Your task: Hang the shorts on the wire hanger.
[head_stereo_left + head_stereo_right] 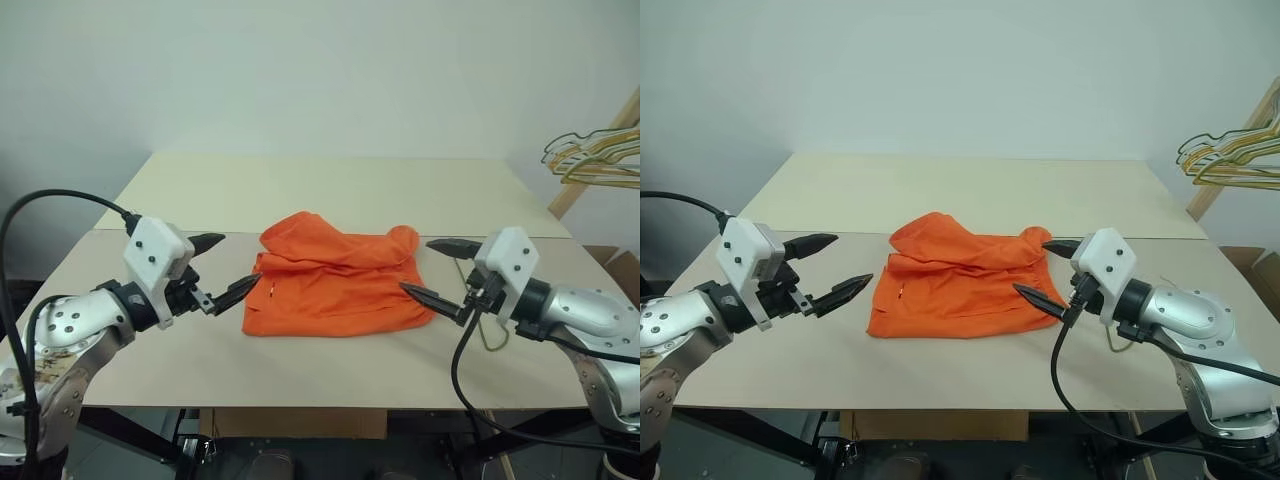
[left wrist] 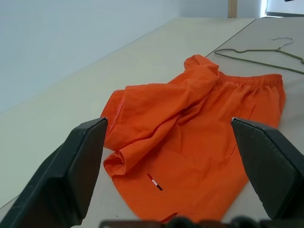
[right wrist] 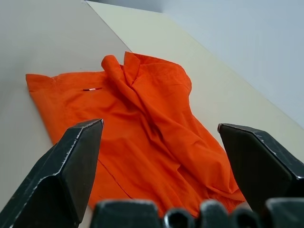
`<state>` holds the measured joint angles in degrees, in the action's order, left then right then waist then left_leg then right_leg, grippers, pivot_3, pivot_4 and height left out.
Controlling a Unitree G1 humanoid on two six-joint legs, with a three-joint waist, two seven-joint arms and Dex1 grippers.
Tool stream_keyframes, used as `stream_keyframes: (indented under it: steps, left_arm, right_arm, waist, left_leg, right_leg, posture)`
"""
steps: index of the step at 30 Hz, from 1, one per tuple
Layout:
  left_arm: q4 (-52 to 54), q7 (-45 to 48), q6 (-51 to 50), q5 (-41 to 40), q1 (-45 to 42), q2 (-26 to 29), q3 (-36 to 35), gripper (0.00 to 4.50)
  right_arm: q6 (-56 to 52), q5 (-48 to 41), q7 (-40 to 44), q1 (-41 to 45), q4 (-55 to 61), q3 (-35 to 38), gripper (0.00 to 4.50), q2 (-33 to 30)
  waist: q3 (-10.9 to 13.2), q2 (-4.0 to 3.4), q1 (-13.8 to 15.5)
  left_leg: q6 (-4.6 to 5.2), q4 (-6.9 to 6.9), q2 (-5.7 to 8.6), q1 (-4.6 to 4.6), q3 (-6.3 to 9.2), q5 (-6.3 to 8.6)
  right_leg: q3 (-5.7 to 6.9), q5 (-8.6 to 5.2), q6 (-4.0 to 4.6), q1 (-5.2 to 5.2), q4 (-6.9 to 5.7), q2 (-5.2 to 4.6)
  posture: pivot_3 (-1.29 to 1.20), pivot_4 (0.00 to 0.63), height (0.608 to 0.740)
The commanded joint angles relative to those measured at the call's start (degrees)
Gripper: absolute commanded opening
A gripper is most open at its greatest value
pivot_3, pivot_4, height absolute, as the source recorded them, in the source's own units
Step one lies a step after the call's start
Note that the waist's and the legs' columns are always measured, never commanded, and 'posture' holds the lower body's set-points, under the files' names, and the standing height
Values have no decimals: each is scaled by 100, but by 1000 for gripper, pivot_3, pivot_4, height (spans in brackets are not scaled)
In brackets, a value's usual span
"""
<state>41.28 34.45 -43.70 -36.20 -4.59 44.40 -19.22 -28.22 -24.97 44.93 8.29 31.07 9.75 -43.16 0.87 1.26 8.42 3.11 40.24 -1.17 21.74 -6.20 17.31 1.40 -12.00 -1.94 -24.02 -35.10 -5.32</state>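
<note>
Your shorts (image 1: 335,285) lie crumpled flat on the table (image 1: 300,190), bright orange, thin and creased, with one fold heaped up along the far edge and a gathered waistband on the side toward your right arm; a small red-and-white tag shows on the fabric in the wrist views. They sit between your two end effectors: the left end effector (image 1: 218,266) hangs just beside their left edge with its black pointed fingers spread wide and nothing in them; the right end effector (image 1: 437,270) hangs at their right edge, likewise spread wide and empty, its lower finger over the fabric's corner. The hanger (image 2: 259,52), a thin olive-grey wire triangle with a curved hook, lies flat on the table just past the waistband, partly behind your right arm; the table is smooth, pale beige board. Farther off at the right, gold hangers (image 1: 590,155) hang in a bunch.
</note>
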Motion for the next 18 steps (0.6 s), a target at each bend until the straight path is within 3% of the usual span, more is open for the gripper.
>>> stream_keyframes:
  steps: [1, 13, 18]
  left_arm:
    - [55, 9, 242, 4, -75, 4, -69, 4500]
    - [87, 96, 110, -333, -22, 143, -95, 4500]
    - [60, 358, 180, -563, 89, 220, -189, 4500]
  right_arm:
    - [33, -74, -29, 108, 150, 133, 4483, -75]
    - [72, -17, -40, 118, 150, 35, 4483, -45]
    - [369, 684, 352, 419, -100, -669, 4483, -538]
  waist:
    - [0, 0, -2]
    - [0, 0, -5]
    - [0, -1, -78]
  left_leg:
    - [0, 0, 0, 0, 0, 0]
    - [0, 0, 0, -1, -1, 0]
    - [-8, 0, -1, -2, -3, -5]
  right_leg:
    - [0, 0, 0, 0, 0, 0]
    - [-1, 0, 0, 0, 0, 0]
    - [-4, 0, 0, -2, -1, -1]
  posture:
    - [184, 0, 740]
    - [185, 0, 740]
    - [153, 0, 740]
